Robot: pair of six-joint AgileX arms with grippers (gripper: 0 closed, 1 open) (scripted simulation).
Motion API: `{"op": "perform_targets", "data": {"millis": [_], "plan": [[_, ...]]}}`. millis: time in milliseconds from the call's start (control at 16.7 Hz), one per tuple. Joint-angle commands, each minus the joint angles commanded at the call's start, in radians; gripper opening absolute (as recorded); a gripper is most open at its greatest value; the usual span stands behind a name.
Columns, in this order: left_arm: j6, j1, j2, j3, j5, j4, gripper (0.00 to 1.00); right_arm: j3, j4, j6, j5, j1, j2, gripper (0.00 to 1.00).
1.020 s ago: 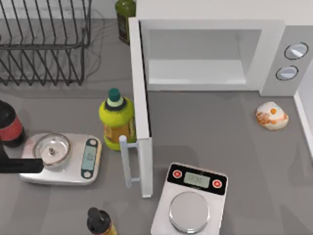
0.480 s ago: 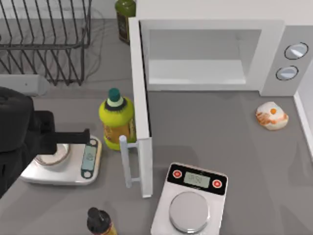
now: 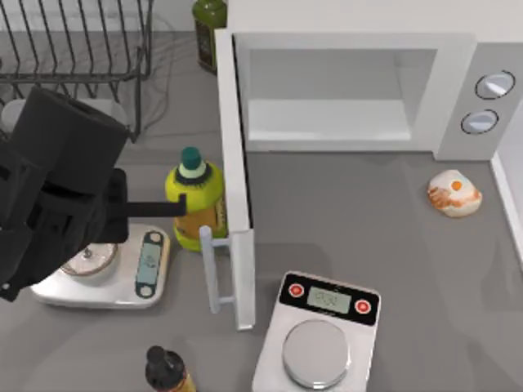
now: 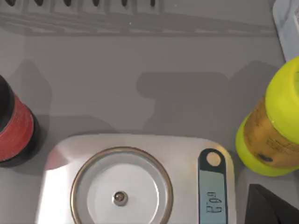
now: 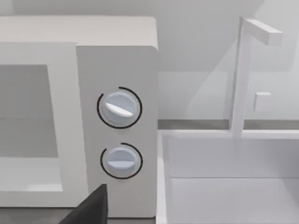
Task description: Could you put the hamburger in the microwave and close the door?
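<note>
The hamburger (image 3: 454, 193) lies on the grey table at the right, in front of the microwave's knob panel. The white microwave (image 3: 351, 45) stands at the back with its cavity empty. Its door (image 3: 233, 188) is swung wide open toward the front, and the bar handle (image 3: 211, 269) faces left. My left gripper (image 3: 172, 208) hovers over the left scale, its tip reaching the yellow-green bottle just left of the door. A dark part of my right gripper (image 5: 91, 210) shows in the right wrist view, facing the microwave's two knobs (image 5: 119, 108).
A yellow-green bottle (image 3: 194, 200) stands against the outside of the door. One scale (image 3: 122, 273) sits at the left and another (image 3: 319, 335) in front. A wire rack (image 3: 73, 65) stands at the back left and a dark bottle (image 3: 166, 371) at the front. A dark bottle with a red label (image 4: 14, 130) stands by the left scale. A white sink (image 5: 229, 177) stands at the right.
My left arm has swept in from the left edge, rising over the left scale and moving right toward the yellow-green bottle. The hamburger and door have not moved.
</note>
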Motion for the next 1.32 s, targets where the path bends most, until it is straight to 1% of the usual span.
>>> {"op": "perform_targets", "data": {"millis": [240, 360, 480, 780, 900, 1200, 1320], "plan": [[0.001, 0.005, -0.001, -0.005, 0.001, 0.005, 0.0, 0.0, 0.0, 0.0, 0.0, 0.0, 0.0, 1.0], [0.002, 0.004, 0.02, -0.039, -0.001, 0.038, 0.0, 0.0, 0.0, 0.0, 0.0, 0.0, 0.0, 1.0], [0.002, 0.004, 0.047, -0.094, -0.001, 0.111, 0.0, 0.0, 0.0, 0.0, 0.0, 0.0, 0.0, 1.0], [0.004, 0.004, 0.11, -0.252, 0.003, 0.395, 0.0, 0.0, 0.0, 0.0, 0.0, 0.0, 0.0, 1.0], [0.005, 0.004, 0.137, -0.309, 0.003, 0.461, 0.0, 0.0, 0.0, 0.0, 0.0, 0.0, 0.0, 1.0], [0.007, 0.004, 0.148, -0.327, 0.003, 0.482, 0.0, 0.0, 0.0, 0.0, 0.0, 0.0, 0.0, 1.0], [-0.01, -0.012, 0.164, -0.31, -0.013, 0.47, 0.0, 0.0, 0.0, 0.0, 0.0, 0.0, 0.0, 1.0]]}}
